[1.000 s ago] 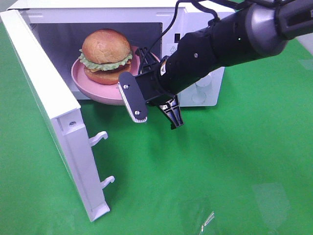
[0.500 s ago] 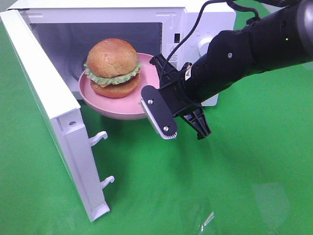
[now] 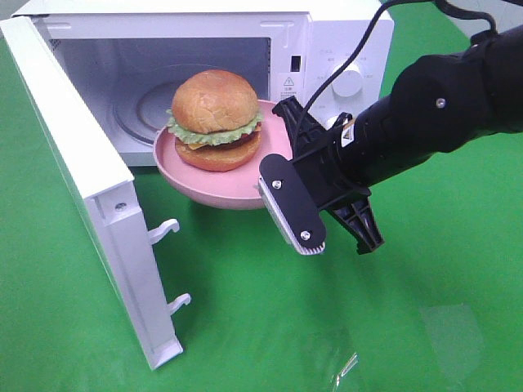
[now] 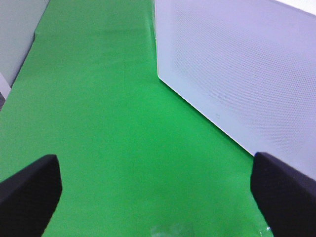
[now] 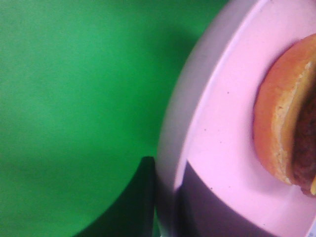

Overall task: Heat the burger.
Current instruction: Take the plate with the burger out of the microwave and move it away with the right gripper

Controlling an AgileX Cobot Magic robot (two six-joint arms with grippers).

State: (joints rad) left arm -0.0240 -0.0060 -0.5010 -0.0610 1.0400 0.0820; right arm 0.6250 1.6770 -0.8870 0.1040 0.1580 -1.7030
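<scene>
Watching the high camera, I saw the fist-sized burger [image 3: 215,121] with its shiny golden-brown domed bun, frilly green lettuce and dark patty sitting upright on the round pink plate [image 3: 245,186]. That plate hung tilted in the air at the mouth of the white microwave oven [image 3: 327,49], partly in front of the cavity and above the green cloth tabletop [image 3: 425,310]. The oven's white door [image 3: 90,188] stood swung wide open on the left side of that view, its two latch hooks facing the plate.

I had the right gripper [image 3: 290,175] of the black right arm [image 3: 441,106] closed on the plate's near rim, one finger over the rim and one beneath it. My right wrist camera confirmed it: the pink plate [image 5: 217,148] filled the right half of that picture, a dark finger [image 5: 138,202] pressed against the outside of the rim, and the orange-brown bottom bun of the burger [image 5: 276,138] lay close by on the plate's floor.

My left wrist camera showed the left gripper [image 4: 158,190] with its two black fingertips spread far apart and nothing between them, only the green cloth [image 4: 113,123] below and the outer face of the oven door [image 4: 247,69] nearby.
</scene>
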